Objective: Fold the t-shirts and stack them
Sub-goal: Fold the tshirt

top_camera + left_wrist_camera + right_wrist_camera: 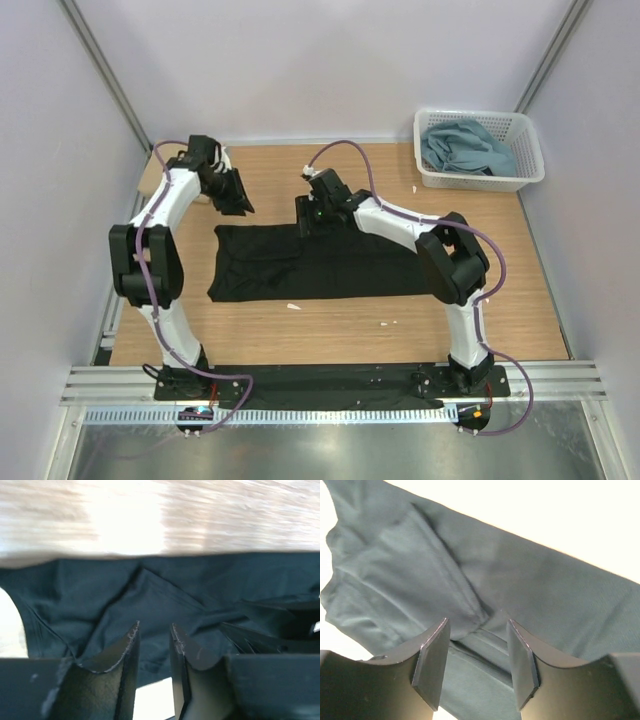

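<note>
Black t-shirt point(310, 265) lies folded lengthwise on the worktop point(330, 345); left fingers point(129, 652) barely parted, right fingers point(433, 655) wider, both empty. Next, probably: fold 1 end across.

Evenly lit top view, blurred glare in left wrist, right wrist overexposed

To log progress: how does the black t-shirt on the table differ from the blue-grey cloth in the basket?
The black cloth t-shirt lies spread flat; the dusty blue-grey cloth garment is crumpled in a heap. The black one rests on the wooden table, the blue-grey one inside the white plastic lattice basket. Both are soft cloth.
</note>
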